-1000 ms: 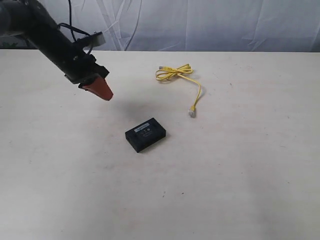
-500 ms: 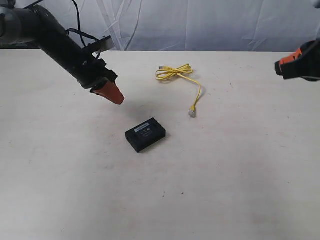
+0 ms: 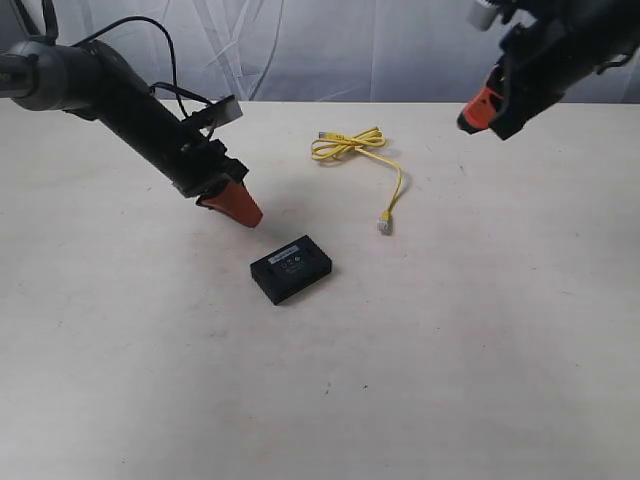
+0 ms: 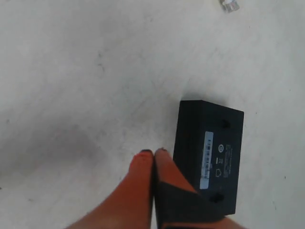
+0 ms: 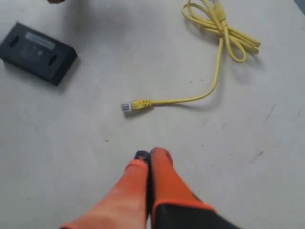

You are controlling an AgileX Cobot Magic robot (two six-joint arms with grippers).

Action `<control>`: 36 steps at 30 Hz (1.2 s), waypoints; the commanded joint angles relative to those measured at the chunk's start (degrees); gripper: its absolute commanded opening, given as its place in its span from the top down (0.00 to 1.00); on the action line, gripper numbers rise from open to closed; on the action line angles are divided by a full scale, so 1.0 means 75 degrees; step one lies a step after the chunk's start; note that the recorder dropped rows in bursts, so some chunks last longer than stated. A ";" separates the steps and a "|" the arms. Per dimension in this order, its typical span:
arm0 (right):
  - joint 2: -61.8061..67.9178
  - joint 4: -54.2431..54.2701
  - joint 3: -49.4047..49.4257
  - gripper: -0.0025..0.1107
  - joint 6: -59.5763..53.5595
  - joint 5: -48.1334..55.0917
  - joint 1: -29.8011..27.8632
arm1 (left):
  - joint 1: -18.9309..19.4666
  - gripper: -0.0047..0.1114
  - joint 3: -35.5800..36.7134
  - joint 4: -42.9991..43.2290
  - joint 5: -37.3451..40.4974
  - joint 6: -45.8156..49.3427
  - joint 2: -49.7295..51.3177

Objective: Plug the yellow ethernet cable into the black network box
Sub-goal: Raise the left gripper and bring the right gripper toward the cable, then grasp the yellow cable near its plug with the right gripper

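The yellow ethernet cable lies on the pale desk towards its far side, most of it gathered in a loose flat loop. One strand runs out from the loop towards the near side and ends in a clear plug that rests on the bare surface, unplugged. The black network box sits flat on the desk, nearer than the cable and to the left of that plug, well apart from it, with its white label strip facing up. The left gripper points down at a slant just beyond the box's far left corner without touching it; its orange jaws are pressed together and hold nothing. The right gripper hangs above the desk to the right of the cable loop, clear of it, its jaws likewise closed tight and empty. In the right wrist view the free plug lies just ahead of the fingertips.
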 commanded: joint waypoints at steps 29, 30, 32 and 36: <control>0.3170 -0.2384 -0.1507 0.61 -0.6395 -0.0799 0.1870 | -0.0175 0.96 -0.0001 -0.0030 -0.0017 0.0131 0.0008; 0.3220 -0.2405 -0.1507 0.61 -0.6395 -0.0799 0.1907 | -0.0175 0.96 -0.0001 -0.0030 -0.0017 0.0147 0.0008; 0.3322 -0.2442 -0.1507 0.61 -0.6395 -0.0978 0.1996 | -0.0175 0.96 -0.0001 -0.0030 -0.0017 0.0168 0.0008; 0.3429 -0.2674 -0.1507 0.61 -0.6395 -0.1090 0.2030 | -0.0175 0.96 -0.0001 -0.0074 -0.0017 0.0166 0.0008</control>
